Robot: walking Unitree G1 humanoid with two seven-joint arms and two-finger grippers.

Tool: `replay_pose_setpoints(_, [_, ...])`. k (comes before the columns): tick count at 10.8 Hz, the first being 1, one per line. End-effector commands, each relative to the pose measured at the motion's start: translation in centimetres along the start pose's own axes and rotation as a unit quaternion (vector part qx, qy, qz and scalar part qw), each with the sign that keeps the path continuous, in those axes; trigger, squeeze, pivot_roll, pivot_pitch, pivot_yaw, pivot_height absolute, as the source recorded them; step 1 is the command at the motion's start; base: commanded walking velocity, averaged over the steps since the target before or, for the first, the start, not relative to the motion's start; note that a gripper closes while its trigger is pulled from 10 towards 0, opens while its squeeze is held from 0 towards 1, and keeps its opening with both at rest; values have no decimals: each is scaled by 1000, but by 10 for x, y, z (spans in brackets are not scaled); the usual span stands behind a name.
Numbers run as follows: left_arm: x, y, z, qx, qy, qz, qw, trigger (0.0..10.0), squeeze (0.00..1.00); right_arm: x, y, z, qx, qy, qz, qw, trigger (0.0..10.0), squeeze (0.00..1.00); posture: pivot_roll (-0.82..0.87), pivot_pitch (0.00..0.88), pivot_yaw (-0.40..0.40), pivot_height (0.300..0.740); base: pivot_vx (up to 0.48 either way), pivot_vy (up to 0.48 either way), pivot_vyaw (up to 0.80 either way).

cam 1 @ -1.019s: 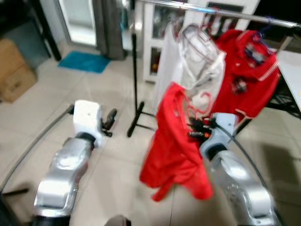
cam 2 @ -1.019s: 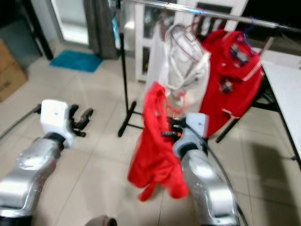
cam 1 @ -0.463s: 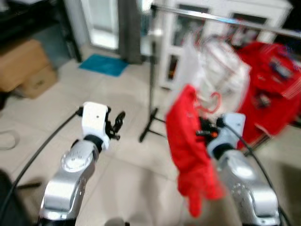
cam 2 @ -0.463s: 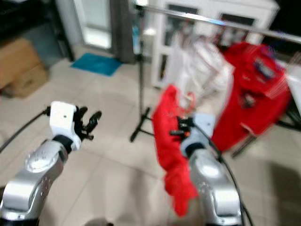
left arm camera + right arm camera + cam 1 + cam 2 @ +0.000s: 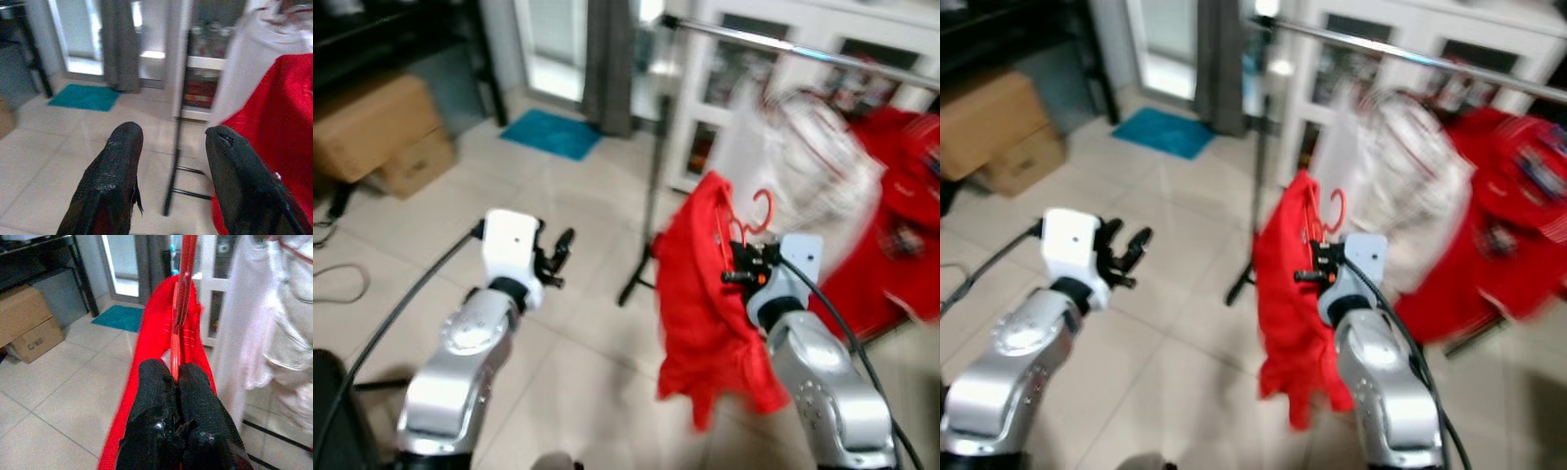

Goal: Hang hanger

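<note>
1. So, the left gripper (image 5: 168,181) is spread wide with nothing in it, out over the floor.
2. Next, the right gripper (image 5: 176,382) pinches the red hanger (image 5: 756,211), which carries a red shirt (image 5: 700,294).
3. Last, the rail (image 5: 783,44) is above; hanging is not done yet.

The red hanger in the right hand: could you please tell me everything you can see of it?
The hanger is thin and red, plastic by its look, with an open hook at the top that points up and catches on nothing yet. A red shirt is draped over it and hangs down loosely toward the floor. The right hand pinches the hanger's upright stem between its two shut black fingers and holds it in the air in front of the clothes rail, below the bar.
</note>
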State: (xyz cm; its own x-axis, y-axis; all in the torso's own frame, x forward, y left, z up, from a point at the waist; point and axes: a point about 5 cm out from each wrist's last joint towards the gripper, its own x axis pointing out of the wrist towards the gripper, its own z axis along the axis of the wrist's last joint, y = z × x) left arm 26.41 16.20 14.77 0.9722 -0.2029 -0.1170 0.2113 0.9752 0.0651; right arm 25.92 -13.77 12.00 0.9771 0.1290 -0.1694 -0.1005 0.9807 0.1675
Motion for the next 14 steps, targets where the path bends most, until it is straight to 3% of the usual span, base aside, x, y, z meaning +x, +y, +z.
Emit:
replay_pose_setpoints(1, [0,-1,1,0,2,-1,1000,10000,0,0,0,7,-7,-21,2,1000,10000,0,67,72,-43,740,375,0,0])
replay_pose_setpoints(10, [0,-4,1,9,3,-10,1000,10000,0,-1,-1,9,25,-28,2,999,10000,0,72,58,-46,740,377,0,0])
replay_pose_setpoints(14, [1,-3,1,12,2,-14,1000,10000,0,-1,11,6,35,-3,47,998,10000,0,78,46,-42,740,375,0,0])
